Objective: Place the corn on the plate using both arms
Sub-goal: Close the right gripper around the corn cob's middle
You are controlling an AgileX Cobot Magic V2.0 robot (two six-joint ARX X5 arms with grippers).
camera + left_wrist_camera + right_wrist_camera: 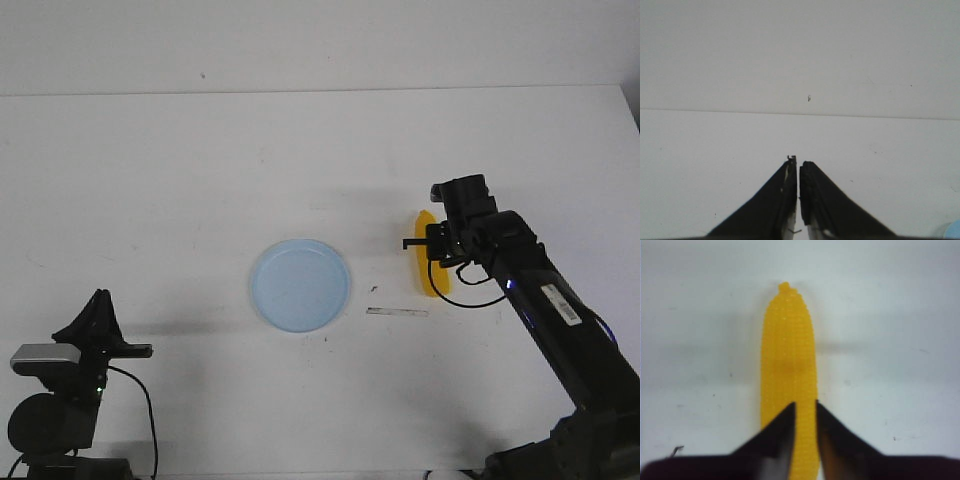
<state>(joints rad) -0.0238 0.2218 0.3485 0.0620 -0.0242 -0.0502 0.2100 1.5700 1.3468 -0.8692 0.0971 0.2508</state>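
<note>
The yellow corn (427, 283) lies on the white table to the right of the pale blue plate (300, 283), its length running front to back. My right gripper (430, 245) hovers over the corn's middle. In the right wrist view the corn (789, 350) runs between and under the fingertips of the right gripper (805, 404). The jaws stand a narrow gap apart, narrower than the cob, and do not grip it. My left gripper (99, 296) is shut and empty at the front left. It shows in the left wrist view (798, 161), with a sliver of the plate (954, 231) at the corner.
A short grey strip (397, 312) lies on the table between the plate and the corn. The table's far edge (300, 93) meets a white wall. The right arm's cable (462, 290) loops beside the corn.
</note>
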